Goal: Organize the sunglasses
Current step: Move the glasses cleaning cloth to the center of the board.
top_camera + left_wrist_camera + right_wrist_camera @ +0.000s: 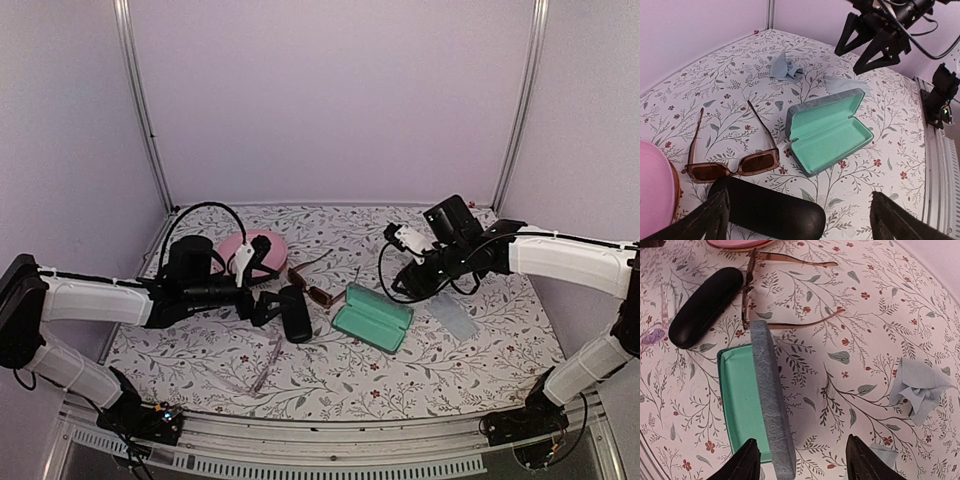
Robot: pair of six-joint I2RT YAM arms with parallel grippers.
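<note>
The reddish-brown sunglasses (312, 291) lie unfolded, arms spread, between a black hard case (296, 314) and an open grey case with a green lining (372, 318). In the left wrist view those sunglasses (735, 168) rest just beyond the black case (771, 210), and my left gripper (800, 226) is open, its fingers either side of that case's end. The pale sunglasses (264, 366) lie near the front edge. My right gripper (807, 466) hangs open above the raised lid (769, 400) of the open case, holding nothing. From above, the right gripper (403, 284) is just right of the case.
A pink round object (251, 250) sits behind the left gripper (268, 305). A crumpled blue cloth (920, 387) lies on the flowered table (330, 385) at the back, and a pale blue pouch (452, 318) lies right of the open case. Side walls close in both edges.
</note>
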